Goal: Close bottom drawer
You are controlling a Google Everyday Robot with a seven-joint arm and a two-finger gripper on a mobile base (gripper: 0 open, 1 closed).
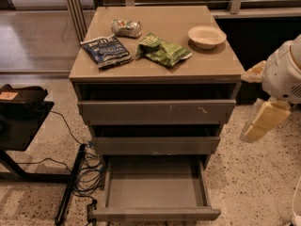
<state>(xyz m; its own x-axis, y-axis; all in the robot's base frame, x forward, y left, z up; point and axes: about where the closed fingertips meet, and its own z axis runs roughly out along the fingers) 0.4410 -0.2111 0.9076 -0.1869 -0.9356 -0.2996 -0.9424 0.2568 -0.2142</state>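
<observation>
The bottom drawer (155, 187) of the grey-taupe cabinet (155, 69) is pulled far out. It is a wide, shallow, empty tray, and its plain front panel (156, 214) is near the lower edge of the view. The middle drawer front (155, 145) and the upper drawer front (156, 111), which has white scratch marks, stand slightly out. My gripper (261, 124) hangs from the white arm (284, 74) to the right of the cabinet, about level with the upper two drawers. It is apart from the cabinet and holds nothing that I can see.
On the cabinet top lie a blue chip bag (106, 51), a green chip bag (162, 51), a crushed can (126, 28) and a white bowl (206, 36). A black stand (19, 121) and tangled cables (84, 173) are on the left. The floor is speckled.
</observation>
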